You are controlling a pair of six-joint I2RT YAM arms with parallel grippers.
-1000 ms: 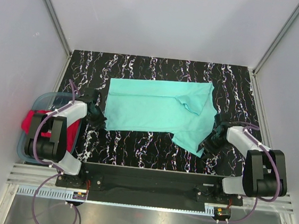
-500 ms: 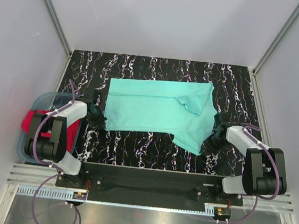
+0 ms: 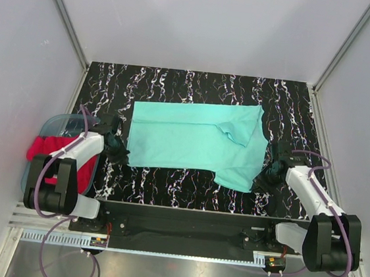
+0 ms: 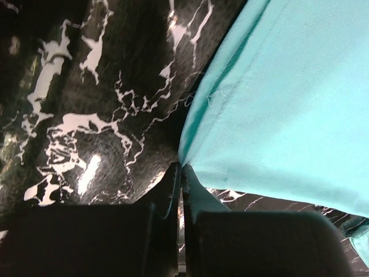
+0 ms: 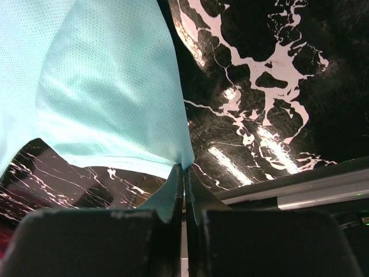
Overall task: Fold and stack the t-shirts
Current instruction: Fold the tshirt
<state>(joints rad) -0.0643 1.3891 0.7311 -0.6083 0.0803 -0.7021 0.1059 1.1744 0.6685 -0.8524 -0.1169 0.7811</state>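
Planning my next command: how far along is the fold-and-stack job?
Done: the mint-green t-shirt lies spread on the table, one flap folded over near its right end. In hand: the left gripper and right gripper each pinch a near corner. Left: finishing that fold, then folding and stacking the red t-shirt, bunched in the plastic tub.

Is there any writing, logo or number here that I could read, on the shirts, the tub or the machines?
None can be read in any view.
mint-teal t-shirt: plain, no print or tag showing.
red t-shirt, in the plastic tub: no writing visible.
small orange parts at the near edge: too small to read, if marked at all.
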